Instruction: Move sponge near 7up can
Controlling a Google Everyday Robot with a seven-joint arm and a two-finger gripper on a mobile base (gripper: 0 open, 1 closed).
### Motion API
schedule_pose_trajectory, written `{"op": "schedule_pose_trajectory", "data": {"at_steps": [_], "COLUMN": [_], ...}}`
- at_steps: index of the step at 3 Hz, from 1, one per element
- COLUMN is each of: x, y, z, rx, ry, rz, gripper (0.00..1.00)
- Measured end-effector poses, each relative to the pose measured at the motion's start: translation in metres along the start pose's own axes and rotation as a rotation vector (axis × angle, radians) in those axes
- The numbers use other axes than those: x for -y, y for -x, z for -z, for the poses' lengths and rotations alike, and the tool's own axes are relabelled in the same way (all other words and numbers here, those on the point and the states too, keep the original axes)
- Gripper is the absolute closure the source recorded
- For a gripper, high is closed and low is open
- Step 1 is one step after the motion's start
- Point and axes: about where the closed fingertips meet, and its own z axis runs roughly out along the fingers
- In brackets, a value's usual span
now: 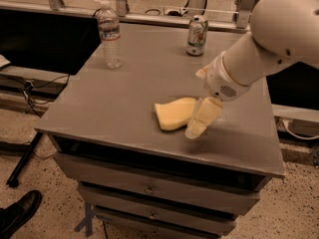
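The pale yellow sponge (pixel 173 113) lies flat on the grey cabinet top (pixel 119 108), near the front middle. The 7up can (pixel 197 35) stands upright at the back, well apart from the sponge. My cream-coloured gripper (pixel 202 118) hangs from the white arm (pixel 269 39) on the right and reaches down to the sponge's right end, right at its edge.
A clear plastic water bottle (pixel 109 35) stands upright at the back left of the top. The cabinet has drawers (pixel 149 188) below its front edge. A dark shoe (pixel 17 215) is on the floor at the lower left. Metal railings run behind the cabinet.
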Motion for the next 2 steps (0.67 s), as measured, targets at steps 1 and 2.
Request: {"op": "schedule_pose_trajectory", "data": {"at_steps": [1,2], "x": [0.001,0.002], "y": [0.0,-0.002], "z": [-0.021,-0.034], "rx": [0.028,0.034], "ry": [0.024,0.047], "rz": [-0.04,-0.078], "gripper": [0.17,0.39]}}
